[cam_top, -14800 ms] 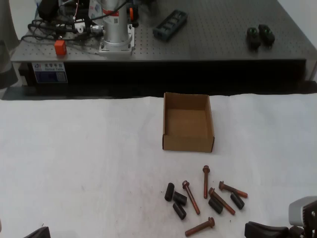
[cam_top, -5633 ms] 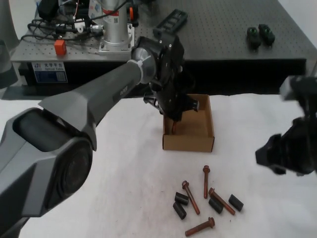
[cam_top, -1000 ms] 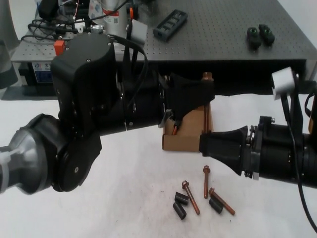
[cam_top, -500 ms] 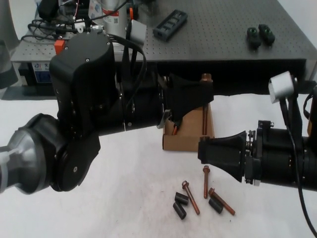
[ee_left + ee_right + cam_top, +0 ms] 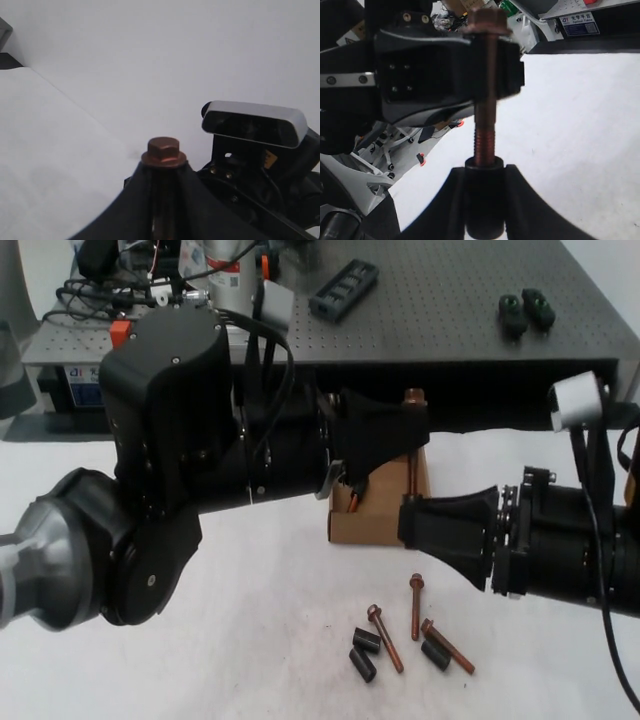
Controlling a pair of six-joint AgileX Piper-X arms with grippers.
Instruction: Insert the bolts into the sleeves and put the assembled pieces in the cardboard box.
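near the open brown cardboard box (image 5: 372, 527), the left gripper (image 5: 163, 172) pinches a copper-coloured hex-head bolt (image 5: 485, 95) upright. its threaded end meets the top of a short black cylindrical sleeve (image 5: 482, 205), which is clamped between the fingers of the right gripper (image 5: 482, 175). loose bolts (image 5: 415, 605) and loose sleeves (image 5: 364, 640) lie on the white cloth (image 5: 200, 660).

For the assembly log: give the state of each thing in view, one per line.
left gripper, shut on bolt.
bolt, upright, head up, threaded tip at the sleeve's mouth.
right gripper, shut on sleeve.
sleeve, upright under the bolt.
cardboard box, upright, open-topped.
loose bolts, three, lying flat.
loose sleeves, three, lying flat.
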